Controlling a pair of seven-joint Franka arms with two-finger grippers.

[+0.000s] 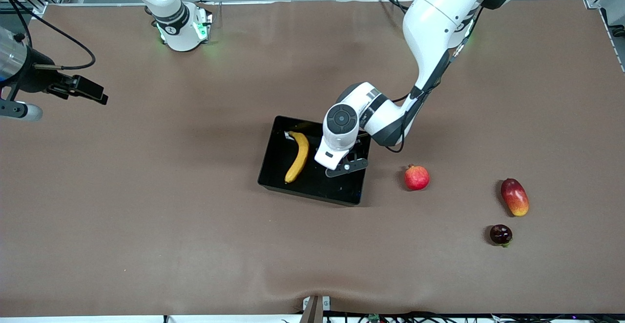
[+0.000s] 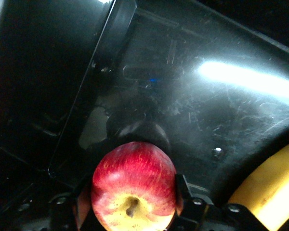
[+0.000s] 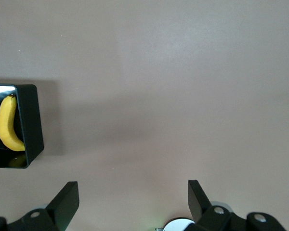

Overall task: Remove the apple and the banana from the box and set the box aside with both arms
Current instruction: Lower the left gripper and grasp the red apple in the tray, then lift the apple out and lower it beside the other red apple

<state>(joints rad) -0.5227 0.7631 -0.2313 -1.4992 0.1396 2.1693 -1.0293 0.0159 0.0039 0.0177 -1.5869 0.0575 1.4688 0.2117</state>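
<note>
The black tray [image 1: 312, 195] lies mid-table with the yellow banana [image 1: 299, 156] in it, toward the right arm's end. My left gripper [image 1: 345, 167] is low over the tray beside the banana and hides the apple in the front view. In the left wrist view the left gripper [image 2: 133, 208] is shut on the red apple with yellow streaks [image 2: 133, 185], held close over the tray's glossy floor [image 2: 192, 110], with the banana [image 2: 269, 192] beside it. My right gripper [image 1: 90, 92] waits over bare table at its end, open and empty [image 3: 132, 199]; its view shows the tray [image 3: 32, 126] and banana [image 3: 8, 126].
A red pomegranate [image 1: 416, 177] lies beside the tray toward the left arm's end. An oval red-orange mango [image 1: 514, 196] and a small dark purple fruit [image 1: 500, 234] lie farther toward that end, nearer the front camera. The table is covered in brown cloth.
</note>
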